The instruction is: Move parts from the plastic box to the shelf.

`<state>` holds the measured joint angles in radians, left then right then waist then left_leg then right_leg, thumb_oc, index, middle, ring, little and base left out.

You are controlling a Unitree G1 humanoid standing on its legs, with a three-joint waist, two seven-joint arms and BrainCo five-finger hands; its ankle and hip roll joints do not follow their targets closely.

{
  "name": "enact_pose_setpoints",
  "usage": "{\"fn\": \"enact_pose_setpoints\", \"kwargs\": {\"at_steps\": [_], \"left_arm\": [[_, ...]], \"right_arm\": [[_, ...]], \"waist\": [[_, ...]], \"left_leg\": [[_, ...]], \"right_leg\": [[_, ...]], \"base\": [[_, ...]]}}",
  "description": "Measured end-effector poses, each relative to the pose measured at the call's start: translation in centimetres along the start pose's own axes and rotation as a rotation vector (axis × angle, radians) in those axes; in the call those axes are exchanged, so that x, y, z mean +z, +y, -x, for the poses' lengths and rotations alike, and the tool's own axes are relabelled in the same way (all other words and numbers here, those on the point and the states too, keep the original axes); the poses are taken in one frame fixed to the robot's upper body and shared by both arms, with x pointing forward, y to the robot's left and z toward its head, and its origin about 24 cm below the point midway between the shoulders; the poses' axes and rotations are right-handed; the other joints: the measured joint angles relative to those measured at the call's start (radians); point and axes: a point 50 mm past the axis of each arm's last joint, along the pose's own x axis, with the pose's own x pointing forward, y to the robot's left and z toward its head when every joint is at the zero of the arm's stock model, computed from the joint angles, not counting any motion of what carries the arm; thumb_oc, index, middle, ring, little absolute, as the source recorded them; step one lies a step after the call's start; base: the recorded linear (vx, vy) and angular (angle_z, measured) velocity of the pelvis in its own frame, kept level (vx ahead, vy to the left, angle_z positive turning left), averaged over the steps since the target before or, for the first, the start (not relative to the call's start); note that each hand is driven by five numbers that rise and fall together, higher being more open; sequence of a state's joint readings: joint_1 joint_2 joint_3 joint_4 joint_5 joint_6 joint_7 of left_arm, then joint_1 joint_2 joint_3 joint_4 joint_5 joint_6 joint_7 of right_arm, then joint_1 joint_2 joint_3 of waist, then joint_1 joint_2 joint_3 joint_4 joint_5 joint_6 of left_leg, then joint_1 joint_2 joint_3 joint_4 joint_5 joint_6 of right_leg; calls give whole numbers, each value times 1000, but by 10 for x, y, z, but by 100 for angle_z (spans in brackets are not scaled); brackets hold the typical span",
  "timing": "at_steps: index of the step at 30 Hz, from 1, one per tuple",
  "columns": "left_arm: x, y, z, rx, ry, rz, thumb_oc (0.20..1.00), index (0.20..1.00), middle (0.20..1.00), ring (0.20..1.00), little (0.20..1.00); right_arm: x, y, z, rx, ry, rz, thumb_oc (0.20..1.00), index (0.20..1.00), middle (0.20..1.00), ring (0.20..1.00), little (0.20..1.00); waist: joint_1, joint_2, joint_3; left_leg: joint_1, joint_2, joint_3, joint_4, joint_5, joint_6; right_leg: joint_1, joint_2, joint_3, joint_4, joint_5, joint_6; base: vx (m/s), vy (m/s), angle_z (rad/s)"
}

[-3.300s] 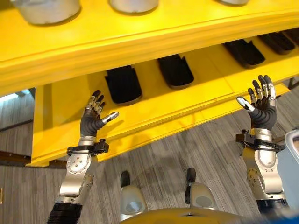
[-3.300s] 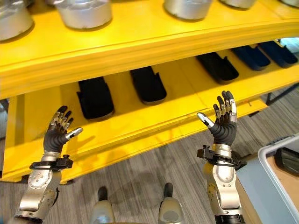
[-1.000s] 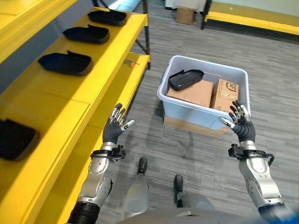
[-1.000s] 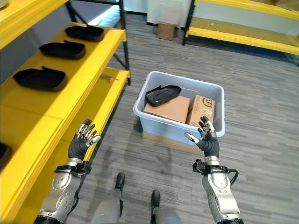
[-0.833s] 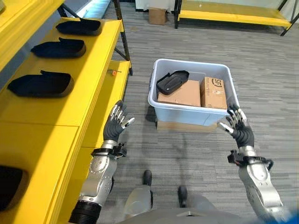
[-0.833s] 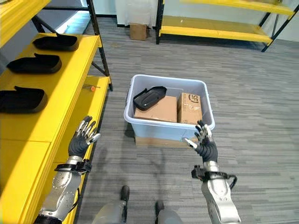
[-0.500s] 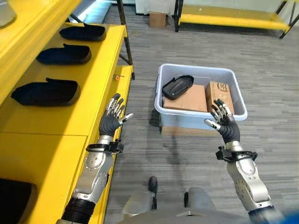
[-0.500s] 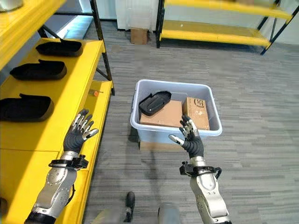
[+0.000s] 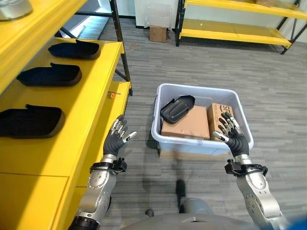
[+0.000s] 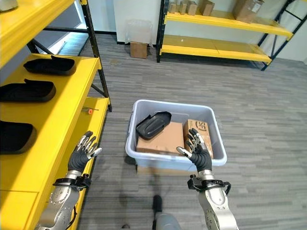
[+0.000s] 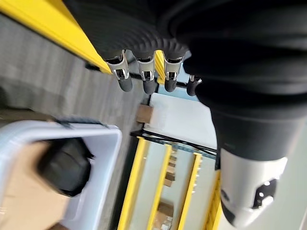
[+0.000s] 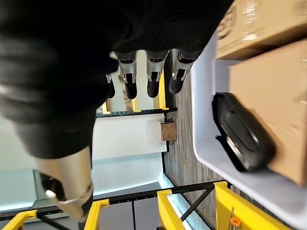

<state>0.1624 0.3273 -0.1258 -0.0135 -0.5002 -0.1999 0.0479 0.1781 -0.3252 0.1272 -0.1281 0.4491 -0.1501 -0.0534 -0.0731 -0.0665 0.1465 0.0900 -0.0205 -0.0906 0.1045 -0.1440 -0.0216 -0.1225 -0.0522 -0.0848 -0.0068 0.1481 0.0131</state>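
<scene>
A pale blue plastic box stands on cardboard on the grey floor ahead of me. One black part lies inside it, resting on a cardboard carton, with a second carton beside it. The yellow shelf runs along my left and carries three black parts. My left hand is raised and open beside the shelf's edge, holding nothing. My right hand is raised and open at the box's near right rim, empty too. The black part also shows in the right wrist view.
A second yellow rack with cartons stands across the room at the back. A small carton sits on the floor by the white wall. A black upright of the shelf stands left of the box.
The camera has swung from the shelf round to the box, which now sits nearer the middle. Both hands stay raised and open, the right one now at the box's rim.
</scene>
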Motion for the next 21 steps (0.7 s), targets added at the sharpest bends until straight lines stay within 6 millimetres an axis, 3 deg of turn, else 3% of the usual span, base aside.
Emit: {"fn": "enact_pose_setpoints", "kwargs": {"at_steps": [3,5,6,7,8,9,11,12,13,14,17,18,19,20,21], "left_arm": [[2,-4,0,-15,-10,8,1000,1000,1000,1000,1000],[6,-3,2,-13,-28,8,1000,1000,1000,1000,1000],[12,-8,-6,-39,-54,13,1000,1000,1000,1000,1000],[12,-9,-6,-39,-52,17,1000,1000,1000,1000,1000],[11,-8,-5,-38,-48,15,1000,1000,1000,1000,1000],[12,-9,-6,-47,-51,11,1000,1000,1000,1000,1000],[11,-6,-6,-42,-37,6,1000,1000,1000,1000,1000],[10,-6,-5,-40,-29,9,1000,1000,1000,1000,1000],[9,-5,-4,-37,-22,11,1000,1000,1000,1000,1000],[10,-6,-5,-39,-25,11,1000,1000,1000,1000,1000],[10,-7,-6,-42,-27,13,1000,1000,1000,1000,1000],[10,-9,-6,-39,-30,24,1000,1000,1000,1000,1000],[11,-10,-9,-44,-37,23,1000,1000,1000,1000,1000],[17,-13,-15,-69,-57,12,1000,1000,1000,1000,1000],[22,-9,-16,-81,-68,-21,1000,1000,1000,1000,1000]], "right_arm": [[6,-10,-4,4,-6,57,1000,1000,1000,1000,1000],[9,-11,-6,-1,-22,59,1000,1000,1000,1000,1000],[10,-16,-3,-25,-27,55,1000,1000,1000,1000,1000],[10,-16,-1,-35,-25,49,1000,1000,1000,1000,1000],[8,-16,-1,-39,-22,43,1000,1000,1000,1000,1000],[10,-18,0,-57,-27,45,1000,1000,1000,1000,1000],[11,-16,-2,-63,-41,32,1000,1000,1000,1000,1000],[12,-16,-3,-62,-46,34,1000,1000,1000,1000,1000],[13,-15,-4,-62,-51,35,1000,1000,1000,1000,1000],[15,-16,-6,-66,-59,38,1000,1000,1000,1000,1000],[15,-21,-5,-77,-54,58,1000,1000,1000,1000,1000],[15,-22,-4,-81,-54,62,1000,1000,1000,1000,1000],[13,-21,-3,-91,-51,46,1000,1000,1000,1000,1000],[9,-20,0,-99,-39,27,1000,1000,1000,1000,1000],[6,-16,1,-100,-38,-3,1000,1000,1000,1000,1000]], "waist": [[3,31,-3],[12,33,-2],[7,16,17],[8,14,24],[9,0,33],[10,-15,48],[12,-29,59],[10,-27,63],[16,-22,68],[24,-12,78],[26,31,85],[25,66,81],[14,66,85],[8,35,79],[12,26,74]], "left_leg": [[0,33,-2,128,-1,-35],[-96,57,-1,328,-12,-64],[-226,60,4,586,8,-94],[-296,65,1,707,8,-96],[-328,64,2,714,6,-94],[-356,74,11,661,-7,-77],[-347,128,44,374,4,-76],[-331,156,53,248,22,-72],[-307,198,56,98,57,-86],[-265,228,47,-53,104,-102],[-210,269,12,-154,173,-114],[-180,259,7,-109,180,-105],[-174,238,13,-110,222,-116],[-144,163,59,-143,237,-85],[-126,121,91,-158,243,-48]], "right_leg": [[59,30,-36,39,-82,-26],[68,68,-38,41,-128,-60],[81,68,-47,38,-149,-88],[86,76,-63,40,-150,-90],[93,76,-59,43,-163,-101],[100,74,-56,36,-171,-113],[115,79,-52,14,-169,-94],[117,82,-50,14,-167,-99],[130,89,-28,9,-175,-77],[139,98,-21,11,-170,-78],[175,111,26,7,-179,-60],[188,110,49,7,-184,-39],[197,88,49,6,-188,-20],[199,7,58,8,-191,20],[198,-44,60,16,-188,31]], "base": [[242,-189,17],[165,-201,6],[104,-75,25],[114,-73,23],[212,48,13],[151,80,-1],[214,184,-3],[202,230,-13],[197,263,-35],[120,149,-48],[149,306,-52],[161,379,-49],[190,492,-37],[124,401,-21],[89,316,-29]]}}
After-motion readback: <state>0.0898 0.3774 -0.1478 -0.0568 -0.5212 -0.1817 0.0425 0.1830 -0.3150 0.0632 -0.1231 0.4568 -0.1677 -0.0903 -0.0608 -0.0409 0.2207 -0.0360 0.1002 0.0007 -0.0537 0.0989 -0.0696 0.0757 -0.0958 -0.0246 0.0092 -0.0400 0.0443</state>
